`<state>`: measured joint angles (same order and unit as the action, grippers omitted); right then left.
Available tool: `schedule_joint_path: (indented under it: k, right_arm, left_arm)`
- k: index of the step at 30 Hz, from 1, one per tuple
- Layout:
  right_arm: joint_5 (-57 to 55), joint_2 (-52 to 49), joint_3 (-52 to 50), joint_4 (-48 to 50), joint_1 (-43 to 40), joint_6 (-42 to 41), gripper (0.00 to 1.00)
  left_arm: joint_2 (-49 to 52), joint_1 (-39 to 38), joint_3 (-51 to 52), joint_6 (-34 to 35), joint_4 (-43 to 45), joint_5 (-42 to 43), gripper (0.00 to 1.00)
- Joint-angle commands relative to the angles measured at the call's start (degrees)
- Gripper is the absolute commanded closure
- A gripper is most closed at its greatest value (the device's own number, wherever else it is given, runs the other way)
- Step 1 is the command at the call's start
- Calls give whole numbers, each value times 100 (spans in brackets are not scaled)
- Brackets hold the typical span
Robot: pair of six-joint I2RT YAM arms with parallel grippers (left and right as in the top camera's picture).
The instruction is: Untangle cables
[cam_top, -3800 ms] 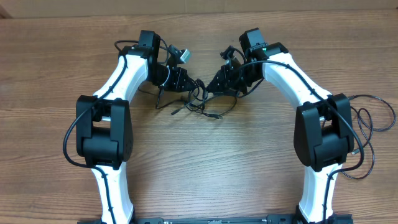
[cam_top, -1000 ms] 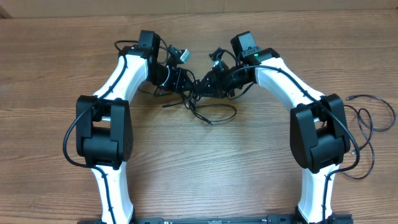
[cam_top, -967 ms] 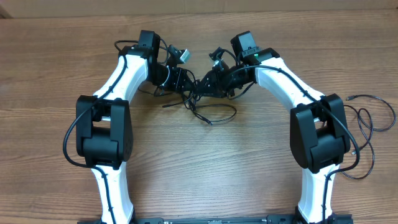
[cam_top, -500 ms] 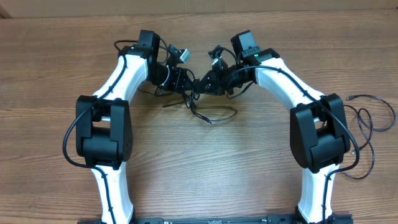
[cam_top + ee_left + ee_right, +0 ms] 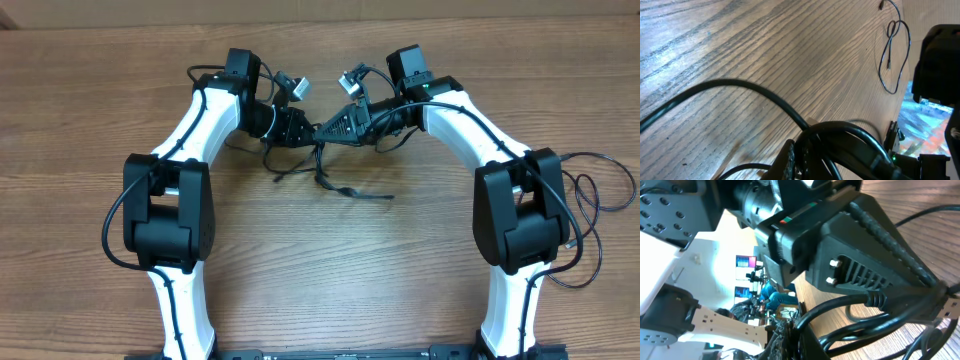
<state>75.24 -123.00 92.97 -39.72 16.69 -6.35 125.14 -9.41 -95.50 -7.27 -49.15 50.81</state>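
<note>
The cables [image 5: 322, 172] are a knot of thin black cords hanging between the two grippers at the middle back of the table, with one strand trailing right across the wood. My left gripper [image 5: 307, 130] is shut on the knot from the left. My right gripper [image 5: 323, 131] meets it tip to tip and is shut on a cord from the right. In the left wrist view the cords [image 5: 765, 97] loop over the left gripper [image 5: 799, 162]. In the right wrist view cords [image 5: 850, 311] run out of the right gripper [image 5: 792, 340], close to the left gripper's black body [image 5: 850, 245].
A separate thin black cable [image 5: 592, 195] lies in loose loops on the wood beside the right arm's elbow; it also shows in the left wrist view as a far loop [image 5: 892, 50]. The table's back edge [image 5: 320, 18] runs well behind the grippers.
The right gripper has shut on a cord and risen. The knot has been drawn up, and a loose strand now stretches out to the right.
</note>
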Motion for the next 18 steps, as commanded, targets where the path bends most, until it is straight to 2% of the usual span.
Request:
schedule_joint_path:
  k: [1, 12, 18]
  right_arm:
    - [1233, 212, 72, 52, 15, 195, 96]
    - [1250, 212, 72, 382, 9, 192, 96]
    - [1187, 212, 72, 413, -105, 190, 96]
  left_arm:
    - [114, 4, 52, 151, 52, -951, 96]
    - [114, 4, 52, 1300, 52, -2507, 96]
    - [114, 7, 52, 1526, 15, -2855, 96]
